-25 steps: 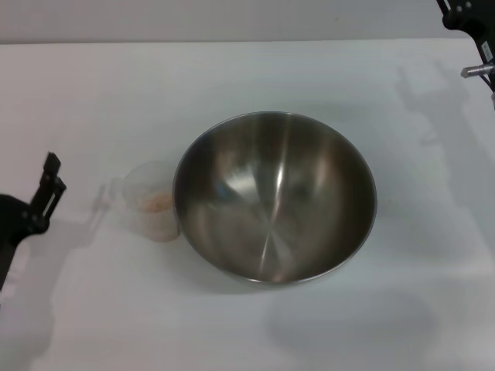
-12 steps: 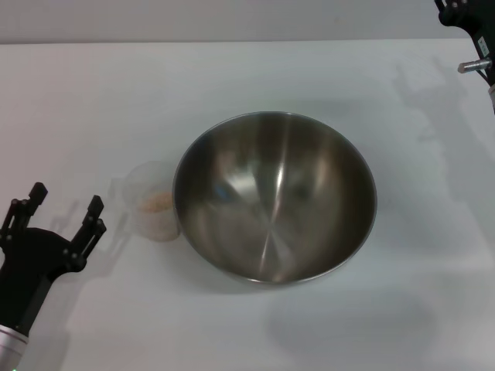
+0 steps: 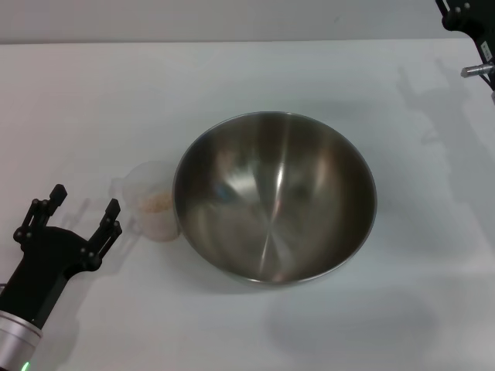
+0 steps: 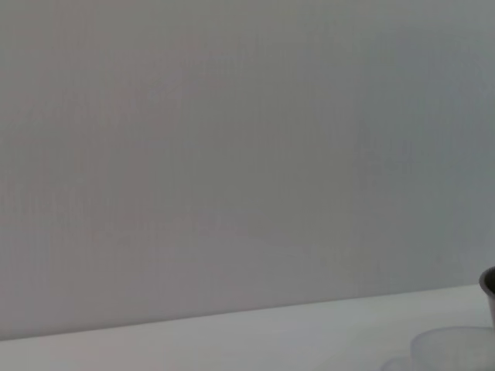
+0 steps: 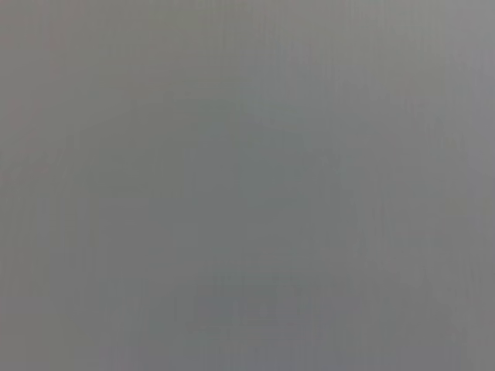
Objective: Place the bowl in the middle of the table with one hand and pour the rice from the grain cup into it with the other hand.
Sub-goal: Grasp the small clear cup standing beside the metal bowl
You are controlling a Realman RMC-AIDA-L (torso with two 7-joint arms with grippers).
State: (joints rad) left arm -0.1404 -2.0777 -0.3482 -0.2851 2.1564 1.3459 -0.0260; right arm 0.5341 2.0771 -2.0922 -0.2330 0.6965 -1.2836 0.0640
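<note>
A large steel bowl sits near the middle of the white table, and nothing lies inside it. Touching its left rim stands the small clear grain cup with a little beige rice at its bottom. My left gripper is open low on the left, its fingers pointing up toward the cup, a short gap away from it. The cup's rim and a sliver of the bowl show in the left wrist view. My right arm is parked at the top right corner, its fingers out of view.
The right wrist view is a plain grey blank. Bare white tabletop lies all around the bowl and cup, with only shadows on it.
My left gripper has come further into view from the left edge, turned with both fingers open, and moved right and down toward the grain cup. Bowl, cup and right arm stayed still.
</note>
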